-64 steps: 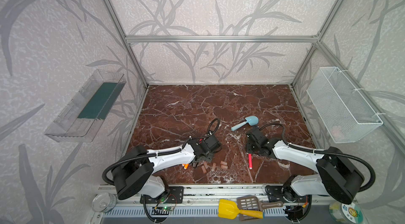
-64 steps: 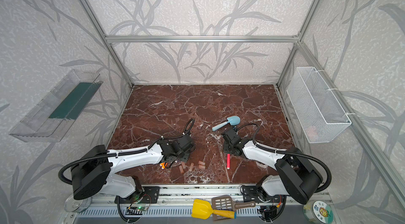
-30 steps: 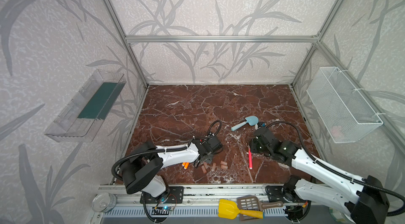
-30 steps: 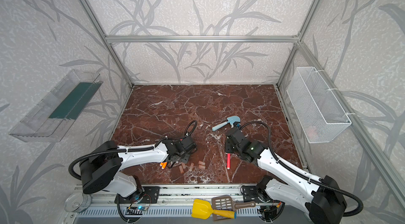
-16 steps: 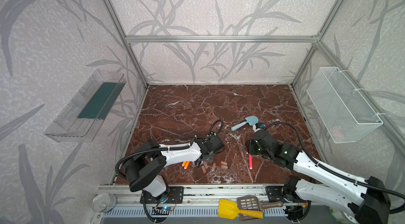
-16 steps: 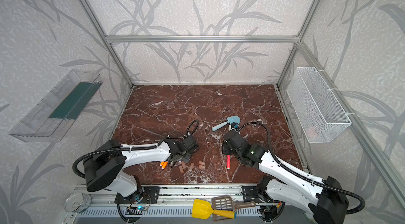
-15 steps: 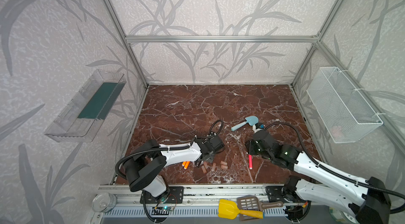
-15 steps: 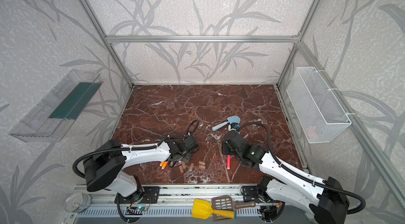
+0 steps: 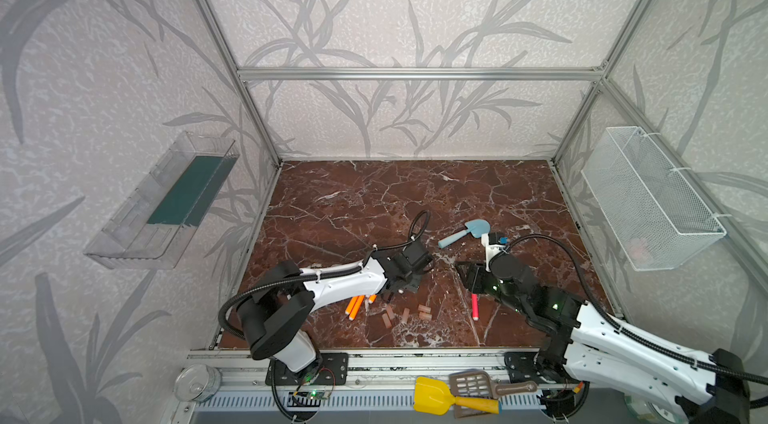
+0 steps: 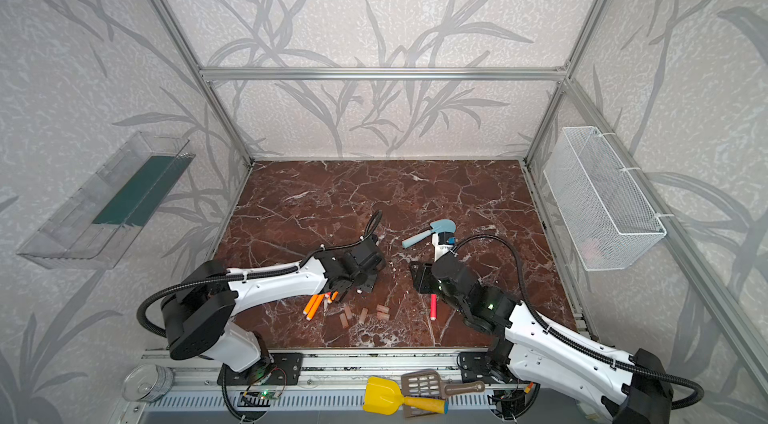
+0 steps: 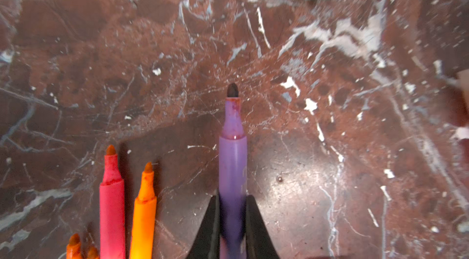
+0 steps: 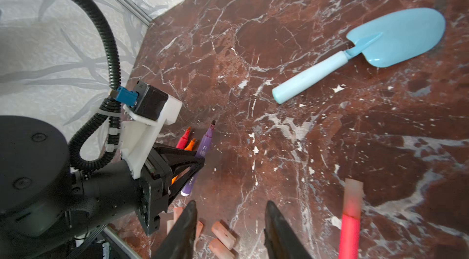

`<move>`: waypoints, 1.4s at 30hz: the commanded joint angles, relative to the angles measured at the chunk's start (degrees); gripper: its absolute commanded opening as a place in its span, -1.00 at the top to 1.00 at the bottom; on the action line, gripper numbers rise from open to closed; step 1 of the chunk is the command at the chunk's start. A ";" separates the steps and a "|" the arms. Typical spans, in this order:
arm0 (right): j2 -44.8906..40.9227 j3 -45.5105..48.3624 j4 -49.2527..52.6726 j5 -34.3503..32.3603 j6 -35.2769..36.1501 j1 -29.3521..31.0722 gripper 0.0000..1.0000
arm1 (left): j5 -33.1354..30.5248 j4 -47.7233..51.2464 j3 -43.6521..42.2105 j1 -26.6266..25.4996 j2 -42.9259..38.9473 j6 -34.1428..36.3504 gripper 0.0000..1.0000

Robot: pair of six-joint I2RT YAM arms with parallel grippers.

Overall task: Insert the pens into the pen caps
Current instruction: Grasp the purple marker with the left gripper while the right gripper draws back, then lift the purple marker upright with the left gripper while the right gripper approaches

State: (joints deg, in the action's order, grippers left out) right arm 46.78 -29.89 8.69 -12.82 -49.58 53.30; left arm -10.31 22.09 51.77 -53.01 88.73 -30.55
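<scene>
— What is held by the left gripper (image 11: 232, 198)?

— The purple pen (image 11: 232, 158) is clamped between its jaws at mid-barrel. The pen is uncapped, with the dark tip pointed away from the wrist. Whether it is lifted off the marble table (image 9: 374, 202) cannot be told. In both top views it is hidden under the gripper.

— And the right gripper (image 12: 231, 203)?

— Its jaws are spread, and nothing is seen between them. It is placed right of centre, over the table.

— Where are the other pens found?

— They lie near the front, left of centre, partly covered by the left arm. A red-pink pen (image 11: 111, 207) and an orange pen (image 11: 143, 209) are laid side by side just left of the gripped one. Two more orange tips (image 11: 73, 242) are cut off by the frame edge. A second red-pink pen (image 9: 474, 306) is seen right of centre, with its far end hidden under the right gripper in both top views. In the right wrist view a pale sleeve (image 12: 352, 191), blurred, is seen over that end and appears to be a fitted cap.

— And the pen caps?

— Loose pen caps (image 9: 405, 315) are scattered near the front edge, in front of the left gripper. Five can be made out in a top view. In the right wrist view some are covered by a finger. A light-blue toy shovel (image 9: 465, 231) is seen farther back. Only its handle end is caught in the left wrist view.
</scene>
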 commanded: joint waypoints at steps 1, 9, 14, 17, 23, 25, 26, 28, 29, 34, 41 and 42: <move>1.86 1.53 -9.76 0.33 -2.16 2.41 0.12 | 0.73 -1.26 -0.31 0.56 -5.39 0.88 0.92; 9.75 2.12 -23.38 -0.77 -5.17 7.34 0.04 | 13.65 -15.72 -10.95 0.30 -20.00 5.19 0.93; 14.93 0.19 -29.37 -0.19 -5.63 8.37 0.01 | 16.80 -18.91 -14.44 -0.20 -26.47 5.38 0.93; 17.28 -1.41 -30.15 -0.45 -5.68 8.83 0.01 | 18.70 -19.56 -15.11 -0.42 -28.27 5.34 0.93; 20.22 -3.47 -31.27 -1.61 -5.56 9.43 0.01 | 20.43 -20.47 -15.79 -0.86 -29.55 5.56 0.94; 20.91 -4.05 -30.75 -2.20 -5.78 9.44 0.01 | 20.82 -20.84 -15.99 -0.97 -29.96 5.54 0.94; 21.27 -4.20 -30.83 -2.34 -6.06 9.46 0.01 | 21.24 -21.02 -16.08 -1.04 -30.15 5.57 0.94; 22.17 -4.57 -31.01 -2.33 -6.40 9.46 0.03 | 22.19 -21.37 -16.25 -1.04 -30.76 5.54 0.94; 22.77 -4.91 -30.86 -2.30 -6.72 9.48 0.05 | 22.51 -21.51 -16.34 -1.13 -31.10 5.55 0.94; 24.23 -5.88 -30.84 -2.39 -7.46 9.50 0.34 | 23.32 -21.58 -16.96 -1.21 -33.23 5.57 0.93; 23.57 -5.50 -30.57 -3.25 -8.42 9.64 0.84 | 22.61 -21.36 -17.21 -1.17 -34.04 5.77 0.84; 23.38 -5.44 -30.57 -3.49 -8.55 9.73 0.88 | 22.53 -21.41 -17.14 -1.22 -33.91 5.82 0.79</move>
State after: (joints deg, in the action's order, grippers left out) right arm 70.50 -34.76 -22.04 -15.16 -57.69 62.48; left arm 12.05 2.94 34.54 -54.00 55.57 -25.52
